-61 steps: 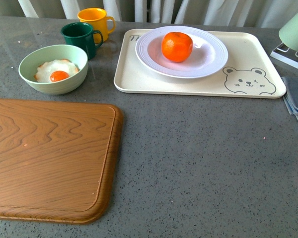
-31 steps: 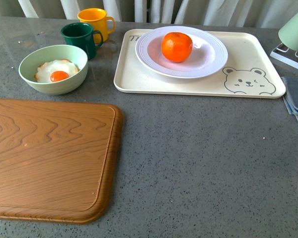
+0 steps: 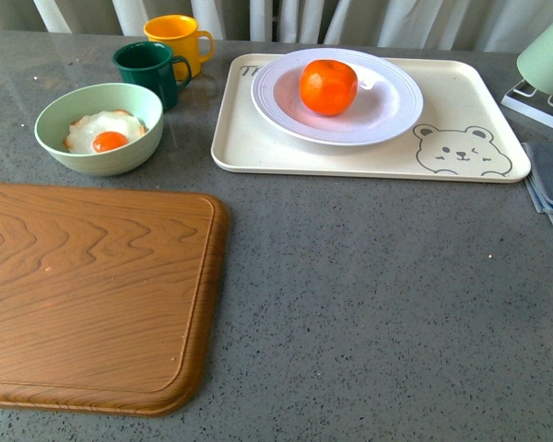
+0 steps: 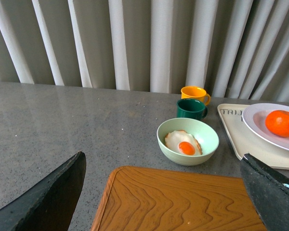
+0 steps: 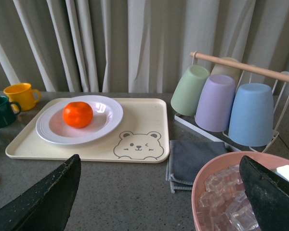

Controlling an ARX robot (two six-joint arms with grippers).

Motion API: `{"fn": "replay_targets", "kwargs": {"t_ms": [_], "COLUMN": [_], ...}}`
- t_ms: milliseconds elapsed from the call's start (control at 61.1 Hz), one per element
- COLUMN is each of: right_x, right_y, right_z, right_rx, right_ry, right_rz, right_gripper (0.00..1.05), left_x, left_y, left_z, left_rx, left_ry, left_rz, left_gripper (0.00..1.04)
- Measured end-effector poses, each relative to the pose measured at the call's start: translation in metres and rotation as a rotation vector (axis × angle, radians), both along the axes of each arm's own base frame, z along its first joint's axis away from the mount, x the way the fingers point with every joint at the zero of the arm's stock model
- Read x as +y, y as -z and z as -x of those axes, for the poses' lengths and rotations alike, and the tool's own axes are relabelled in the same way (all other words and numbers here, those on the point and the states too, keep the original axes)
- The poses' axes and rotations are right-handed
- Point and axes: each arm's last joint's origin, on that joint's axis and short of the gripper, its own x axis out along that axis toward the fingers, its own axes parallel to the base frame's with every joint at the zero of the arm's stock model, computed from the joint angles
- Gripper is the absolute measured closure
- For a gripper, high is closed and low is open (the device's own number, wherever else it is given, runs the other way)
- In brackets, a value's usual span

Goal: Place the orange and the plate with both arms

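Green bowl w/ fried egg sat just beyond wooden board; green mug, yellow mug behind bowl; left tool fingers wide apart.

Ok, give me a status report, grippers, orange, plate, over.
Both grippers open, left and right, holding nothing. Orange sits in the plate, plate on the bear tray. Neither touched yet. Nothing blocking the approach.

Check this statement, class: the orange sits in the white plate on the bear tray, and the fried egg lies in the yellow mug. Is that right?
Not quite. The fried egg lies in the pale green bowl, not the yellow mug, as the front view shows. The orange does sit in the white plate on the bear tray.
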Motion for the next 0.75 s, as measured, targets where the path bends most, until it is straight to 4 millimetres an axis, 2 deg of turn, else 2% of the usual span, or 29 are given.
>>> {"fn": "replay_targets", "kwargs": {"t_ms": [752], "right_x": [0.0], "right_y": [0.0], "right_z": [0.0], "right_rx": [0.0], "right_ry": [0.0], "right_rz": [0.0], "right_gripper": [0.09], "left_x": [0.0], "left_y": [0.0], "left_z": [0.0], "left_rx": [0.0], "left_ry": [0.0], "left_rz": [0.0], "left_gripper": [0.09]}}
